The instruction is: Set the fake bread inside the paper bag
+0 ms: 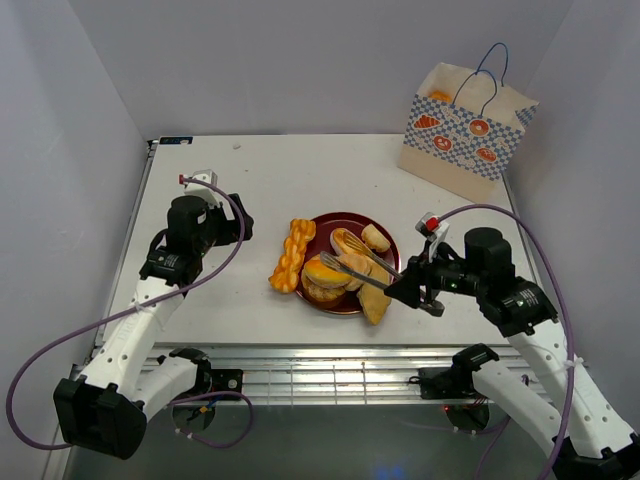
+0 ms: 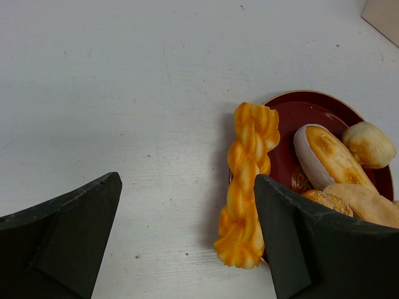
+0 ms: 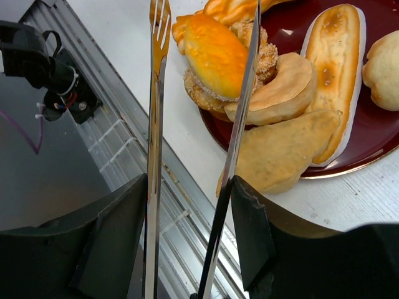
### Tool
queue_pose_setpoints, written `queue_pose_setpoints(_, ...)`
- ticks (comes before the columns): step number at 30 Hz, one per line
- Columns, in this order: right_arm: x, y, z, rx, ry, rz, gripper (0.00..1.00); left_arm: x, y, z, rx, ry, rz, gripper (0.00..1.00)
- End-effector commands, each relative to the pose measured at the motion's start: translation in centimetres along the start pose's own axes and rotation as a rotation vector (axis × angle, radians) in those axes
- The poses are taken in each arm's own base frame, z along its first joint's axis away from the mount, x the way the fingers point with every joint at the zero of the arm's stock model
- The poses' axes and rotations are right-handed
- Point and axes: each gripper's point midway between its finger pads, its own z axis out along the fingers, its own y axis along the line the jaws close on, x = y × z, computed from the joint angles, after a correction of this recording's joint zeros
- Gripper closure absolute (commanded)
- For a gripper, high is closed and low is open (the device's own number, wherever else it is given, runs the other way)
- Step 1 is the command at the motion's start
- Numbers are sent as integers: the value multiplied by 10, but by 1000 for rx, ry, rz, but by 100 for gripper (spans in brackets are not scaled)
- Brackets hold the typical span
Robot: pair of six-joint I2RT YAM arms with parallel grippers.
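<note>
Bright, even light falls from above on the white desk [image 1: 300, 170] — shadows are soft and short, the braid [image 2: 249, 187] casting a faint one to its left. The tongs [image 3: 237, 143] mirror their surroundings and the plate [image 3: 349, 168] rim glints. The left tool [image 2: 187, 180] shows dark, with little detail.

Two white arms [image 1: 135, 335] with black wrists and jaws, each trailing a purple cable [image 1: 12, 405] (red tab [image 1: 432, 222] by each wrist)

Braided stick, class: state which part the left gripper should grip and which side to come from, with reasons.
Probably its middle, across the narrow width, coming down from above. The braided stick lies lengthwise against the plate's left rim, with bare table on its outer side, and the open left gripper is nearest.
</note>
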Motion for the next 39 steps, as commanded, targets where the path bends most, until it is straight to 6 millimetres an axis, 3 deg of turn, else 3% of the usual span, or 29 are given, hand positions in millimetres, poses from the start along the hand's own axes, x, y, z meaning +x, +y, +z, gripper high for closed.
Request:
queue_pose_setpoints(1,-10,6,-2,1,-5,-78,39,-14,-7,-4,20,-26,7,2)
queue_pose_setpoints(12,-21,28,11,3,52,-201,39,-14,-7,-4,21,-24,4,2)
queue_pose_setpoints(19,-26,24,28,87,125,-262,39,-15,-8,-5,28,-26,5,2)
queue_pose_setpoints(35,-13,31,53,106,223,-328,38,-14,-11,-6,43,-23,4,2)
queue_pose_setpoints(39,-10,20,58,184,256,-350,38,-14,-12,-6,46,-22,4,2)
